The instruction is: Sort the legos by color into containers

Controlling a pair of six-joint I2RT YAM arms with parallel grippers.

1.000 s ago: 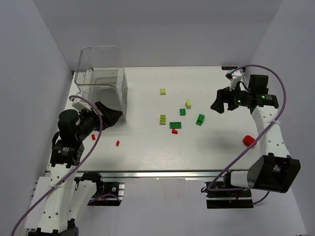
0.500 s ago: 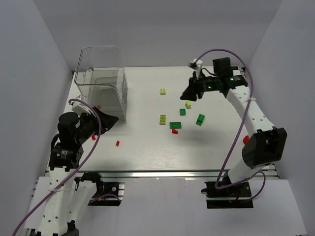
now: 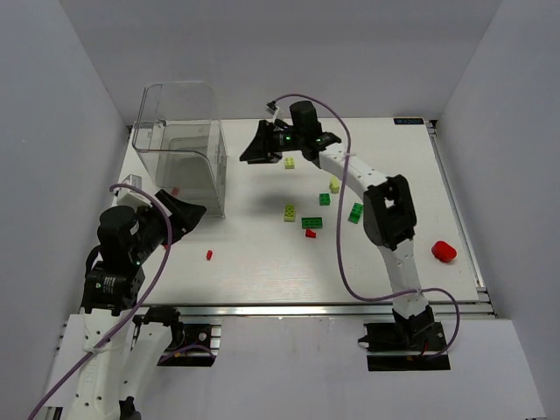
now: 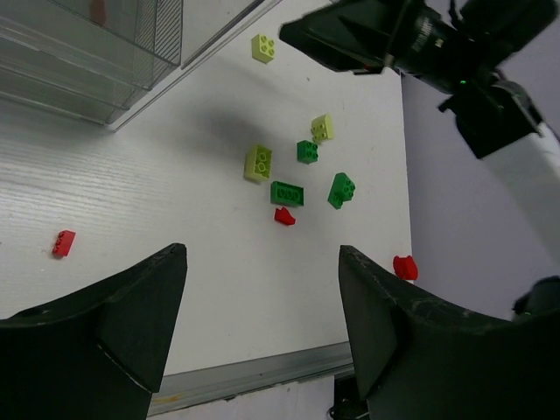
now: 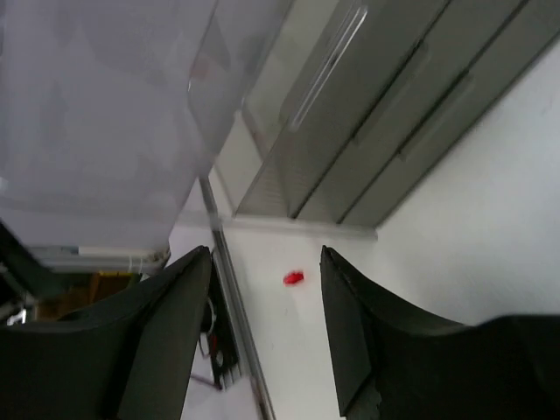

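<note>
counter (image 3: 262,271): plain white with a faint lengthwise grain
bin (image 3: 188,150): clear, colourless plastic, greying where its walls overlap
yellow-green bricks (image 3: 289,213): three, pale lime
dark green bricks (image 3: 311,223): three, saturated deep green
red bricks (image 3: 209,255): bright red, three small ones on the counter and one red speck showing through the bin
red piece (image 3: 444,252): larger, glossy red
left tool (image 4: 260,271): matte black fingers
right tool (image 3: 255,150): black, with a green light glowing on the body behind it
cables (image 3: 339,254): purple
arm links (image 3: 401,267): white with black joints
walls (image 3: 52,131): pale grey-lavender, unpatterned
</note>
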